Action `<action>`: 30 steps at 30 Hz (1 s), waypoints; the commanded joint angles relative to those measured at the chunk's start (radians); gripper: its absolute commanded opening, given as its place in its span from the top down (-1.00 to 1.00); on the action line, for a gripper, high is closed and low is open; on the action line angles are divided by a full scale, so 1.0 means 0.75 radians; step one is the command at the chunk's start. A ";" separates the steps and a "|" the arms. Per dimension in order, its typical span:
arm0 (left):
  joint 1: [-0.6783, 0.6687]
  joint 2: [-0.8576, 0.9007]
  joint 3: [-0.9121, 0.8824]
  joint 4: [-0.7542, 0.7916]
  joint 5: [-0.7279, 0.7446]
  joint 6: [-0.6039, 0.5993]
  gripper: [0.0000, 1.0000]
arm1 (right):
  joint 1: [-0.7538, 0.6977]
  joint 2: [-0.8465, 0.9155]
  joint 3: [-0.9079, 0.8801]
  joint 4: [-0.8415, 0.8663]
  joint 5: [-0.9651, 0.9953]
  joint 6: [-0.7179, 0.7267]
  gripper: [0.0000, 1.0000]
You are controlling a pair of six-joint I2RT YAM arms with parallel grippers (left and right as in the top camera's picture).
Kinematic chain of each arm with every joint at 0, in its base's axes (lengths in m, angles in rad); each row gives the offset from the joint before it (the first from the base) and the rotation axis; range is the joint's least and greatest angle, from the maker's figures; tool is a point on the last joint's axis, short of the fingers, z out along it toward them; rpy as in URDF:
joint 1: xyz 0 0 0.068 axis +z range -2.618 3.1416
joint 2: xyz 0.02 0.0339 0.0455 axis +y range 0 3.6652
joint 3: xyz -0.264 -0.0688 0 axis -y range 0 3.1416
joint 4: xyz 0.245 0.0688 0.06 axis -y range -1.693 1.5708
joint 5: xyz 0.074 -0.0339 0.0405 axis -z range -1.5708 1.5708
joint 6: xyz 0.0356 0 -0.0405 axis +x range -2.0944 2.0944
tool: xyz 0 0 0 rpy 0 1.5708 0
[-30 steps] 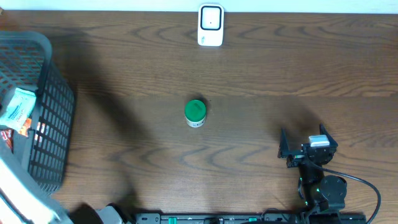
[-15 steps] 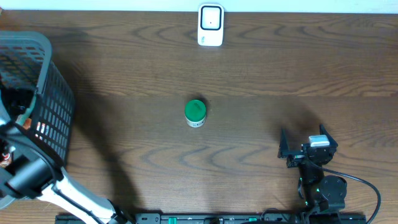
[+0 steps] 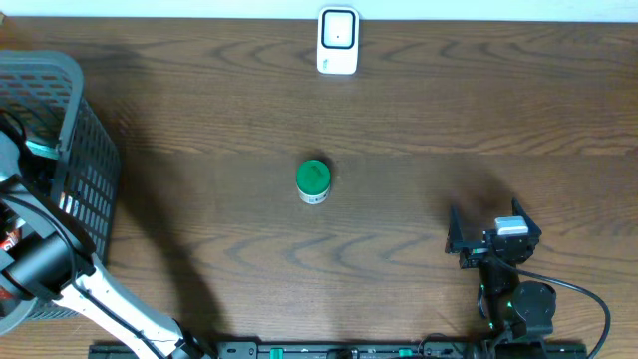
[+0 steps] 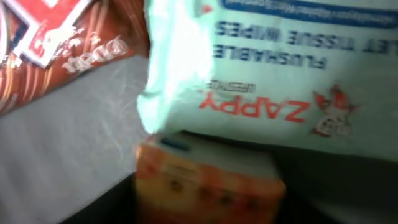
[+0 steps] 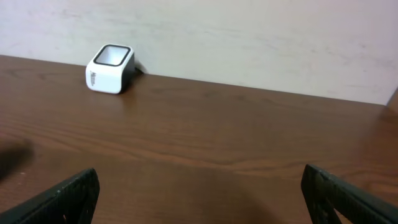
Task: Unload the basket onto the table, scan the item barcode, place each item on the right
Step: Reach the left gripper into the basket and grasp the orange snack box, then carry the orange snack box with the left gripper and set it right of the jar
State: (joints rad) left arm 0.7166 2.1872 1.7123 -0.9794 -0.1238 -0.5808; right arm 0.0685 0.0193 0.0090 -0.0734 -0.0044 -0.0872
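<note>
My left arm (image 3: 40,261) reaches down into the grey basket (image 3: 88,184) at the table's left edge. In the left wrist view, blurred, an orange box (image 4: 208,186) fills the gap between the dark fingers of my left gripper (image 4: 210,208), and the jaws stand against its two sides. A mint wipes pack (image 4: 280,74) lies right behind the box, and a brown packet (image 4: 56,56) is at upper left. The white scanner (image 3: 338,41) stands at the table's far edge. My right gripper (image 3: 486,229) rests open at the front right with nothing in it, facing the scanner (image 5: 110,68).
A green-lidded jar (image 3: 313,180) stands upright mid-table. The basket's mesh walls rise around my left wrist. A pale wall (image 5: 249,37) runs behind the table's back edge.
My left arm swung in over the basket and dropped into it, covering the wipes pack seen from above. Its jaws narrowed around the orange box. The right arm stayed still.
</note>
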 commanded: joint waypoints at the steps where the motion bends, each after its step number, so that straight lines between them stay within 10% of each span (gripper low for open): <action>1: 0.009 0.076 -0.125 -0.012 -0.025 0.017 0.00 | -0.013 -0.002 -0.005 -0.002 -0.002 0.015 -0.99; 13: 0.054 -0.318 0.143 -0.185 0.003 0.076 0.10 | -0.013 -0.002 -0.005 -0.002 -0.002 0.016 -0.99; 22: 0.059 -0.948 0.385 -0.132 0.522 0.058 0.05 | -0.013 -0.002 -0.005 -0.002 -0.002 0.015 -0.99; 30: -0.600 -1.140 0.379 -0.162 0.802 0.026 0.05 | -0.013 -0.002 -0.005 -0.002 -0.002 0.015 -0.99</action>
State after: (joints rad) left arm 0.4709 1.2682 2.0319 -1.0821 0.3656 -0.5537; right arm 0.0685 0.0193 0.0090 -0.0734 -0.0044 -0.0872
